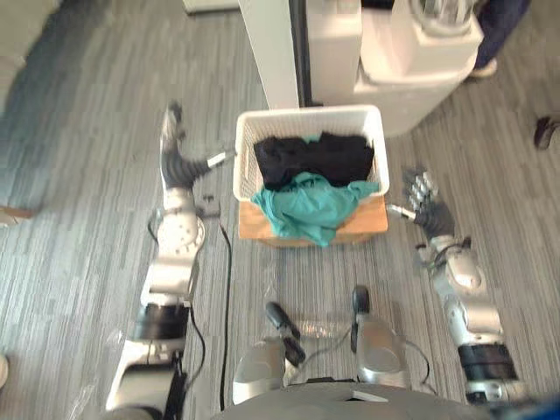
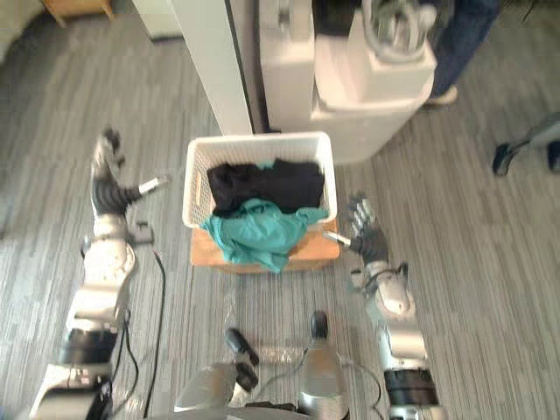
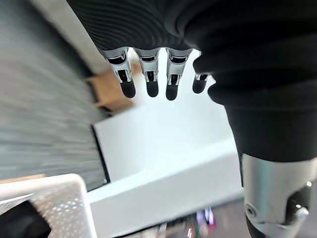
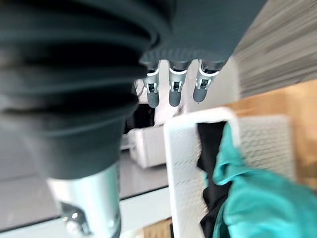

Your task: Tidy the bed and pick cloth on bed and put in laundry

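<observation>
The left hand (image 1: 175, 150) hangs just left of the white laundry basket (image 1: 246, 150), fingers straight, thumb pointing at the basket's wall, holding nothing. The right hand (image 1: 427, 205) hangs just right of the basket with its fingers loosely spread, also empty. In the basket lie a black cloth (image 1: 315, 157) and, on its near side, a teal cloth (image 1: 306, 203) that spills over the near rim. The basket stands on a low wooden stand (image 1: 368, 224) on the grey carpet floor (image 1: 79, 175), before a white appliance (image 1: 411, 70).
</observation>
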